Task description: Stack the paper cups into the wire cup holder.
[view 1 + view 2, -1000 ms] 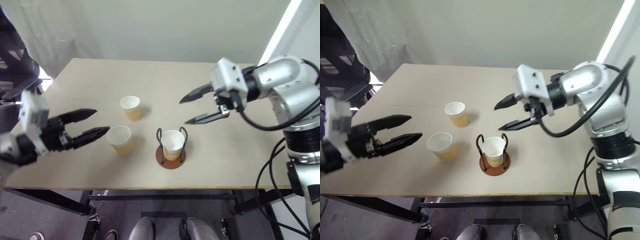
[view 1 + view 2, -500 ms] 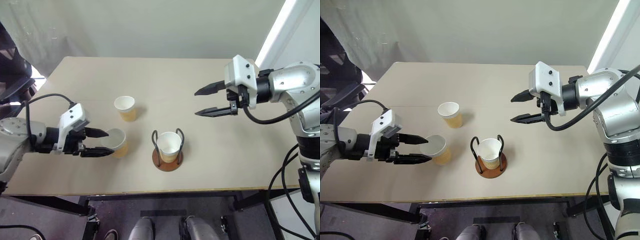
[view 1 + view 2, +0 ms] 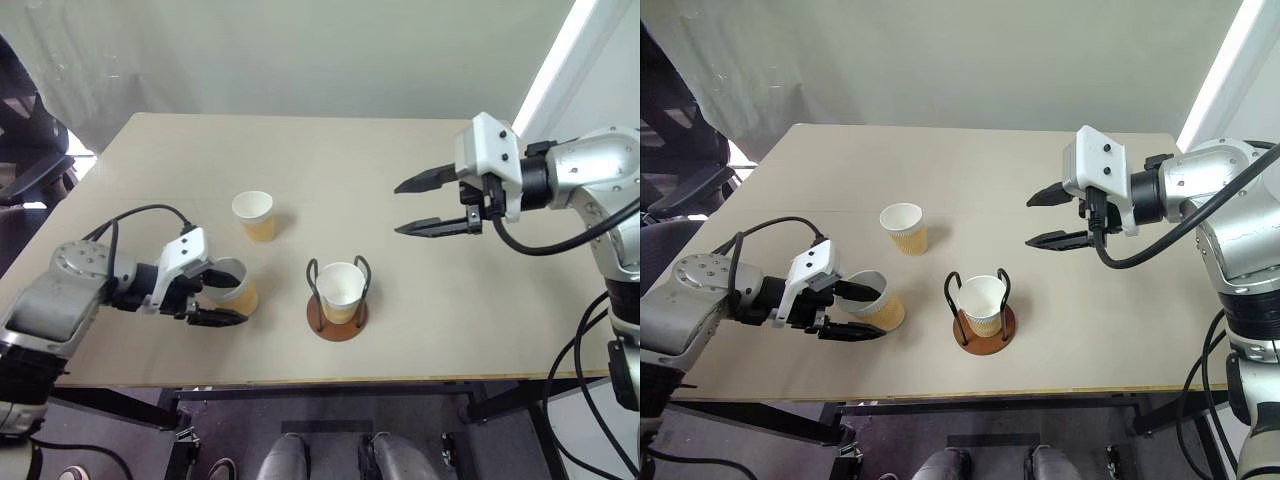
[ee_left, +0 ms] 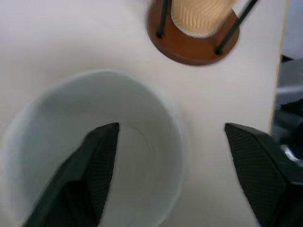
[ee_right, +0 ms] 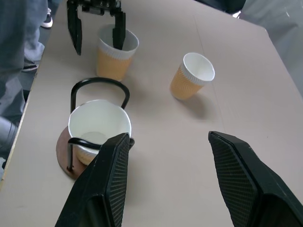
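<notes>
Left gripper (image 3: 858, 311): your wrist view shows one finger inside the near cup (image 4: 94, 146), one outside, not yet clamped.
Right gripper (image 3: 432, 204): spread wide, empty, above the table (image 3: 420, 310).
Holder (image 3: 338, 295): one cup seated; its base hidden.
Far cup (image 3: 254, 215): stands alone.

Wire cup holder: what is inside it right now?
One paper cup stands upright inside the wire cup holder, on its brown disc base. The cup's white interior looks empty. The base beneath the cup is covered, so anything under it cannot be seen.

Tan paper cups (image 3: 252, 214), rust-brown holder base (image 3: 336, 318), beige table (image 3: 300, 150).
</notes>
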`<action>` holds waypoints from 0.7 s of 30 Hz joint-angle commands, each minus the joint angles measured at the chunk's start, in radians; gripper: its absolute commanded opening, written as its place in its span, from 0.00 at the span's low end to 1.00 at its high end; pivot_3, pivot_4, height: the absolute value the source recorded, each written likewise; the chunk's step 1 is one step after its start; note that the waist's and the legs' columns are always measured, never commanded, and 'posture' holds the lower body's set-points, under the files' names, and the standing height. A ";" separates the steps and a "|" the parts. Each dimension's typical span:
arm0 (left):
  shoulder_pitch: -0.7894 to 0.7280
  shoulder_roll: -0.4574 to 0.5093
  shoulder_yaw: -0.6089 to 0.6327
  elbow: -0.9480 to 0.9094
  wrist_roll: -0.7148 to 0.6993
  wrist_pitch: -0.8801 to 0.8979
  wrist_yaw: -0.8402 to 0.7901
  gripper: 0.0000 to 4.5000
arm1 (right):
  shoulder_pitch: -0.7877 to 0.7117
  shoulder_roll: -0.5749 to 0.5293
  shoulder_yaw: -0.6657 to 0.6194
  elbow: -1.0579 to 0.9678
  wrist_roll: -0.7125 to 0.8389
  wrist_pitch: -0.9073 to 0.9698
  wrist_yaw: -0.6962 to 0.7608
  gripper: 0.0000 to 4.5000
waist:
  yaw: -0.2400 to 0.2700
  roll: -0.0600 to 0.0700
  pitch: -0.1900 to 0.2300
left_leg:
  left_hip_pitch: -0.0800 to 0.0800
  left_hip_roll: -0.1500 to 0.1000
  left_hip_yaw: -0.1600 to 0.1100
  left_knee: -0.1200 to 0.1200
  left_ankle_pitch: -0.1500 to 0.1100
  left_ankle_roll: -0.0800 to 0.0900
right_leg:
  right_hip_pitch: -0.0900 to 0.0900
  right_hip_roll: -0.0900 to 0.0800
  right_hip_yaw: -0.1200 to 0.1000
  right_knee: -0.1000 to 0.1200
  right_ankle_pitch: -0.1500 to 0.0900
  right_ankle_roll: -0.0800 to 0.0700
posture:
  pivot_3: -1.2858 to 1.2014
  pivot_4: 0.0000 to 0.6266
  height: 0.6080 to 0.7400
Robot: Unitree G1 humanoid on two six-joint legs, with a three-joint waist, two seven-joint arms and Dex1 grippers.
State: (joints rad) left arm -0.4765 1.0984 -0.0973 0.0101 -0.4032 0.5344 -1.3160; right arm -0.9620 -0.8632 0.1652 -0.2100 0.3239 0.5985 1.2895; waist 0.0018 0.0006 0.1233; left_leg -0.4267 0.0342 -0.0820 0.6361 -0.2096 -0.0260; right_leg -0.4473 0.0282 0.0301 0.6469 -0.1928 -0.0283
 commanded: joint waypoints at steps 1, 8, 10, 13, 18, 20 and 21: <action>-0.027 -0.001 0.016 0.013 0.017 -0.026 -0.026 0.60 | -0.007 -0.024 -0.055 -0.032 0.016 0.002 -0.018 0.60 | 0.000 0.000 0.000 | 0.000 0.000 0.000 0.001 0.000 0.000 | 0.000 0.000 0.000 0.000 0.000 0.000 | 0.52 0.24 1.00; -0.077 -0.005 -0.012 0.052 0.031 -0.019 -0.116 0.04 | 0.088 -0.091 -0.324 -0.093 0.305 0.155 0.027 0.60 | 0.011 -0.001 -0.001 | -0.002 0.000 0.000 0.003 0.000 0.001 | 0.000 0.000 0.000 -0.001 0.000 0.001 | 0.52 0.24 1.00; -0.108 -0.010 -0.039 0.080 0.051 -0.037 -0.154 0.01 | 0.179 -0.125 -0.460 -0.129 0.412 0.220 0.033 0.60 | 0.020 -0.002 -0.001 | -0.002 0.000 0.000 0.003 0.000 0.002 | 0.001 0.000 0.000 -0.001 -0.001 0.000 | 0.52 0.24 1.00; -0.207 -0.037 -0.068 0.138 0.057 -0.036 -0.223 0.01 | 0.339 -0.122 -0.654 -0.225 0.571 0.304 -0.019 0.60 | 0.028 -0.002 -0.001 | -0.003 0.000 0.001 0.005 0.000 0.003 | 0.003 0.000 0.001 -0.002 -0.002 0.001 | 0.52 0.24 1.00; -0.497 -0.077 -0.178 0.241 -0.027 -0.059 -0.298 0.01 | 0.577 -0.055 -0.816 -0.374 0.660 0.304 -0.163 0.60 | 0.028 -0.003 0.000 | -0.004 -0.001 0.001 0.011 0.000 0.004 | 0.004 0.000 0.000 -0.001 -0.001 0.003 | 0.52 0.24 1.00; -0.614 -0.073 -0.272 0.276 -0.090 -0.099 -0.298 0.01 | 0.657 -0.048 -0.846 -0.408 0.662 0.290 -0.194 0.60 | 0.028 -0.004 0.000 | -0.005 -0.001 0.000 0.013 0.001 0.006 | 0.006 0.000 0.000 -0.003 0.001 0.006 | 0.52 0.24 1.00; -0.658 -0.071 -0.315 0.297 -0.115 -0.125 -0.298 0.01 | 0.685 -0.051 -0.853 -0.418 0.661 0.283 -0.208 0.60 | 0.028 -0.003 0.000 | -0.005 -0.002 0.000 0.014 0.002 0.007 | 0.006 0.000 0.003 -0.004 0.002 0.008 | 0.52 0.24 1.00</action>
State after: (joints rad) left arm -1.0860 1.0143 -0.3614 0.2881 -0.4582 0.4592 -1.5700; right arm -0.2897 -0.9076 -0.6303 -0.5910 0.9680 0.9052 1.1125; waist 0.0294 -0.0023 0.1236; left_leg -0.4324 0.0310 -0.0810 0.6499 -0.2075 -0.0170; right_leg -0.4411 0.0273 0.0340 0.6426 -0.1897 -0.0180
